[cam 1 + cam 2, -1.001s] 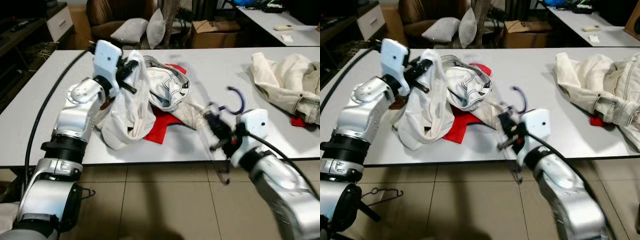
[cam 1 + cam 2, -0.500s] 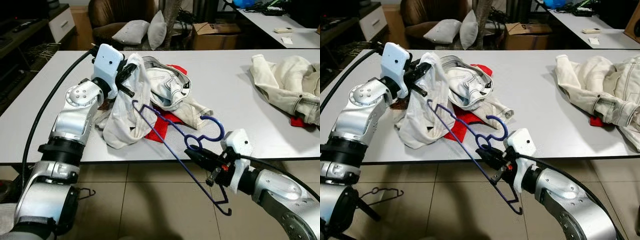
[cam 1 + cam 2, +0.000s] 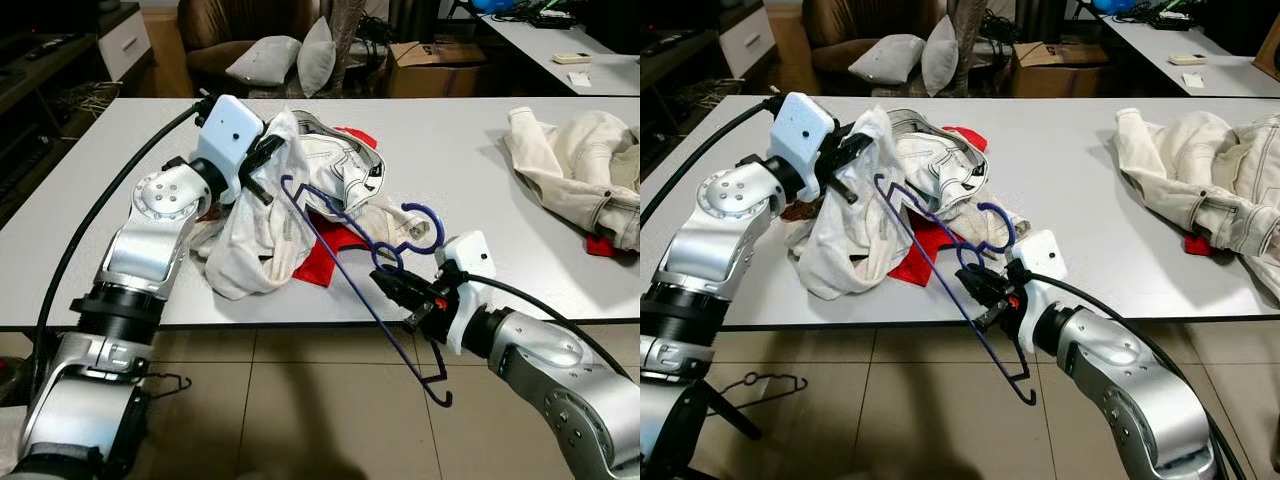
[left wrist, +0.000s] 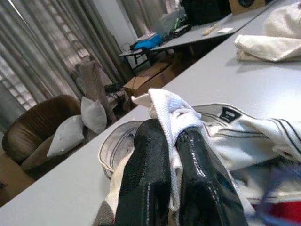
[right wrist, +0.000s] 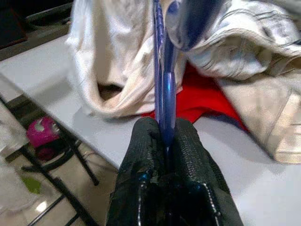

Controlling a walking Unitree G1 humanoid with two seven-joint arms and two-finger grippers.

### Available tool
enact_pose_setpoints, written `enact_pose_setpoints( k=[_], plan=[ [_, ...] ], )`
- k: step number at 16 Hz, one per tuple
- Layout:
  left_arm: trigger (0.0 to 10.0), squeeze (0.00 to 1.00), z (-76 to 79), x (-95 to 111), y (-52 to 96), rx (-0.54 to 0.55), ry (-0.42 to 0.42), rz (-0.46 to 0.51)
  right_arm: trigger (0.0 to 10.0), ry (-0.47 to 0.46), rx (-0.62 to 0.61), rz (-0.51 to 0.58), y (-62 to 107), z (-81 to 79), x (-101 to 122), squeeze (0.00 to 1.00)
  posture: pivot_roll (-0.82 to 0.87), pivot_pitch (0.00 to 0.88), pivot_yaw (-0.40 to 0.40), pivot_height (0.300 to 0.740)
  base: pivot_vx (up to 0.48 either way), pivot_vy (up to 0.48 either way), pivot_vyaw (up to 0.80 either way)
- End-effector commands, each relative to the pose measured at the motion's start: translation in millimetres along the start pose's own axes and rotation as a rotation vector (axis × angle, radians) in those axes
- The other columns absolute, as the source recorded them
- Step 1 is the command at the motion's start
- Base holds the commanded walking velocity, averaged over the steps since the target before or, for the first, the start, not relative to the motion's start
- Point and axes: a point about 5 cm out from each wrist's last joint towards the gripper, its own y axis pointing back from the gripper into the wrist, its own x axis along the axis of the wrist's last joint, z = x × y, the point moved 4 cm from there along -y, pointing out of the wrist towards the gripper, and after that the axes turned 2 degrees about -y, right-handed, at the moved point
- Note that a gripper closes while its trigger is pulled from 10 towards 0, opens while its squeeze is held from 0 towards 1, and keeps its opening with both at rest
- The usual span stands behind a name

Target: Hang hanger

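A long grey table (image 3: 470,150) stands on a beige tile floor (image 3: 300,400) w/ dark grout lines. Behind it, a brown armchair (image 3: 215,30) holds two grey cushions (image 3: 265,60), next to a cardboard box (image 3: 430,65). A second table (image 3: 560,40) w/ small items runs along the far right; a dark cabinet w/ white drawer (image 3: 125,40) sits far left. Striped curtains (image 4: 42,56) hang at the back of the room. Even indoor light, soft shadows under the table edge
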Motion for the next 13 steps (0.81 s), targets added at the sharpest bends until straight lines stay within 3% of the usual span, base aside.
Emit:
enact_pose_setpoints(
  k=[1,5,13],
  plan=[
    [0.0,0.00,5.0,6,0.3,-0.026,-0.036,0.000,10.0,-0.010,-0.043,0.015,-0.5,8.4,6,0.00,0.03,0.000,0.022,0.740,0.000,0.000,0.00],
    [0.0,0.00,26.0,7,-2.1,-0.113,-0.033,0.000,10.0,-0.053,-0.050,0.062,-10.8,8.9,14,0.00,0.03,0.000,0.028,0.740,0.000,0.000,0.00],
    [0.0,0.00,38.8,20,-2.6,-0.196,-0.032,0.023,10.0,-0.092,-0.029,0.034,-36.3,10.0,5,0.00,0.04,0.000,0.031,0.740,0.000,0.000,0.00]
  ],
)
